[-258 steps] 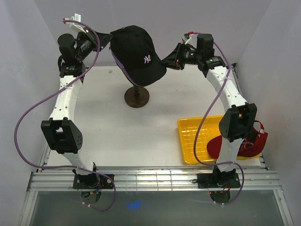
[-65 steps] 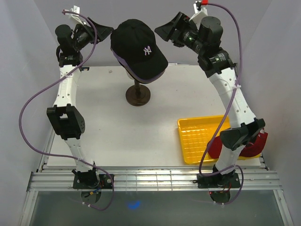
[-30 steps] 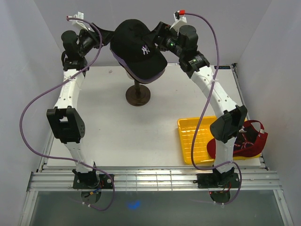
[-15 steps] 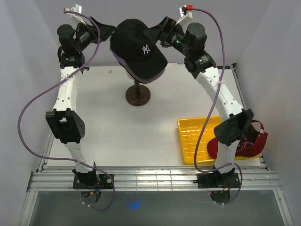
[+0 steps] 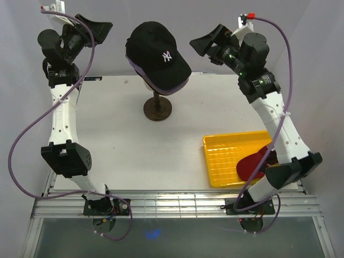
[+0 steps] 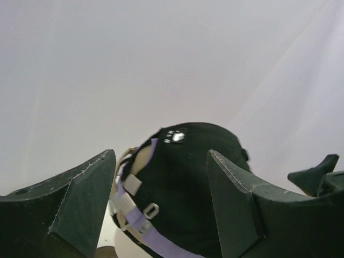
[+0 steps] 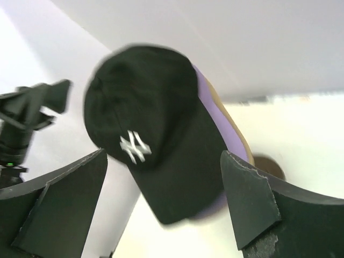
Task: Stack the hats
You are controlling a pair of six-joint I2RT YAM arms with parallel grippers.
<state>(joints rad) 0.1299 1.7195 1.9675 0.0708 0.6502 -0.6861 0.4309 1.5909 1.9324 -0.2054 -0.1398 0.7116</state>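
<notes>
Black NY cap [image 5: 158, 56] sits untouched; left end effector [image 5: 99, 29], right end effector [image 5: 207, 42] gape empty.

- Red cap [image 5: 250, 164], near right in the yellow tray [image 5: 223, 156]: mostly hidden behind my right arm [image 5: 279, 126].
- Lavender cap [image 7: 212, 99]: only its edge shows beneath the black NY cap [image 7: 150, 123].
- Right wrist view: that black NY cap is blurred.

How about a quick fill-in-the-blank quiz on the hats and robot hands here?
1. The black NY cap sits on top; the cap edge peeking out just beneath it is ____.
2. The red cap lies partly on a tray coloured ____.
3. The left hand and right hand flank the black NY cap, both ____ and holding nothing.
Missing words: lavender; yellow; open.
</notes>
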